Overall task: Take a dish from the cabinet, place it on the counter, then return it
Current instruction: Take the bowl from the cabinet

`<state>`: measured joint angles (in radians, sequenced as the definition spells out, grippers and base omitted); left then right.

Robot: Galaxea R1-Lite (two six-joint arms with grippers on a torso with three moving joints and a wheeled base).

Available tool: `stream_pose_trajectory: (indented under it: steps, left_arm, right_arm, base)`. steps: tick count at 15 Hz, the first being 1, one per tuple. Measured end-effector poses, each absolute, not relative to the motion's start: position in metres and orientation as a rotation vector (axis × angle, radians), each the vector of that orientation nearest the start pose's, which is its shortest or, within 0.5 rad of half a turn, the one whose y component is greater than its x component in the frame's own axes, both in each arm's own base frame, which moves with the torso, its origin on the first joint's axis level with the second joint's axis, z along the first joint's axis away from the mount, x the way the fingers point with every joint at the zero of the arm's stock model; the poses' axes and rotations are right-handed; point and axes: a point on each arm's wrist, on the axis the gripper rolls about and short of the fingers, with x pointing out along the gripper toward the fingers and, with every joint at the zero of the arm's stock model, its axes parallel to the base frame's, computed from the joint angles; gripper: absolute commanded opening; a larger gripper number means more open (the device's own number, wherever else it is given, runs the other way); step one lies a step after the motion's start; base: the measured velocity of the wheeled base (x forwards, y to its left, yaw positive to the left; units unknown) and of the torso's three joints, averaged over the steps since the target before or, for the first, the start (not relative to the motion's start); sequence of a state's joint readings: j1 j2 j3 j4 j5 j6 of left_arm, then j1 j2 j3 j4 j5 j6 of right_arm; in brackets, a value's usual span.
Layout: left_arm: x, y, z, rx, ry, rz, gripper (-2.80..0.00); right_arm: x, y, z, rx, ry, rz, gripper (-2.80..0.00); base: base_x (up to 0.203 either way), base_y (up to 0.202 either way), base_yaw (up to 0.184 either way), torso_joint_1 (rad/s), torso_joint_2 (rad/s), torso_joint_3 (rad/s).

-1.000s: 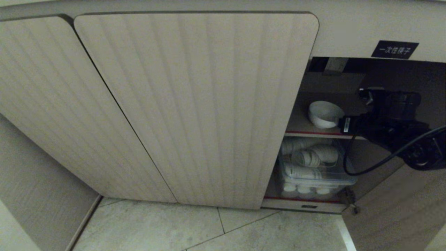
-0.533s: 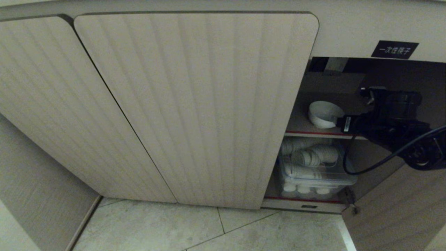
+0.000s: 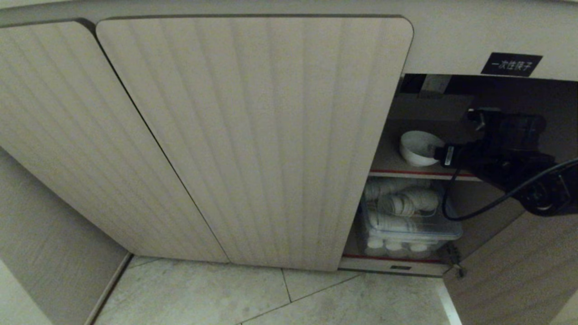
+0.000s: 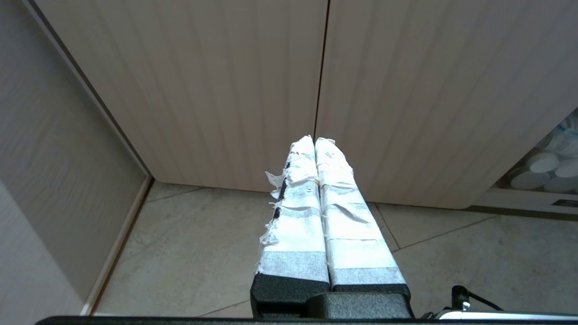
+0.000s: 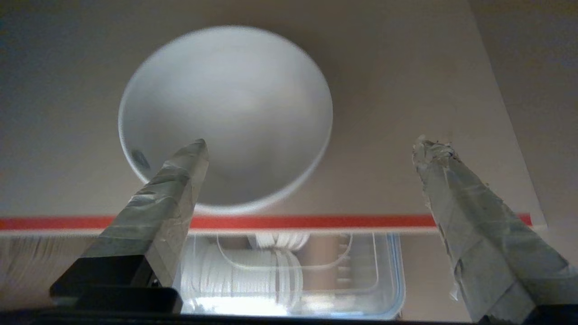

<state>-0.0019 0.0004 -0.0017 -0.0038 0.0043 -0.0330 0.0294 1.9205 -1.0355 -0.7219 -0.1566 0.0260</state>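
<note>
Dish upright on the red-edged upper shelf of the cabinet. I see my right gripper spread wide and empty, one finger over the rim. Clear box of ribbed cups below. Left gripper pressed closed, facing closed doors.

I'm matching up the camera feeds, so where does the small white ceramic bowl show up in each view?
Head view: small white ceramic bowl on the upper shelf, right of the fluted door.
Left wrist view: not in it.
Right wrist view: bowl beyond the open right gripper.
Shared landmark: red shelf edge.
</note>
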Motion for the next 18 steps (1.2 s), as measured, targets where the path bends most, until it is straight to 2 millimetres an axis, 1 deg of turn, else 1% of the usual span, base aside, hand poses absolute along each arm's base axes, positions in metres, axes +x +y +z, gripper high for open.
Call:
stream_pose_trajectory:
  steps: [7, 13, 18]
  left_arm:
    - [-0.023, 0.000, 0.076, -0.033, -0.005, 0.002, -2.80]
    - [-0.023, 0.000, 0.076, -0.033, -0.005, 0.002, -2.80]
    - [-0.023, 0.000, 0.076, -0.033, -0.005, 0.002, -2.80]
  right_arm:
    - [0.387, 0.008, 0.176, 0.015, 0.165, -0.129, 0.00]
    - [0.400, 0.007, 0.175, 0.009, 0.230, -0.131, 0.00]
    - [0.411, 0.008, 0.178, 0.011, 0.217, -0.130, 0.00]
  base:
    - [0.000, 0.000, 0.000, 0.000, 0.00, 0.000]
    - [0.000, 0.000, 0.000, 0.000, 0.00, 0.000]
    - [0.000, 0.000, 0.000, 0.000, 0.00, 0.000]
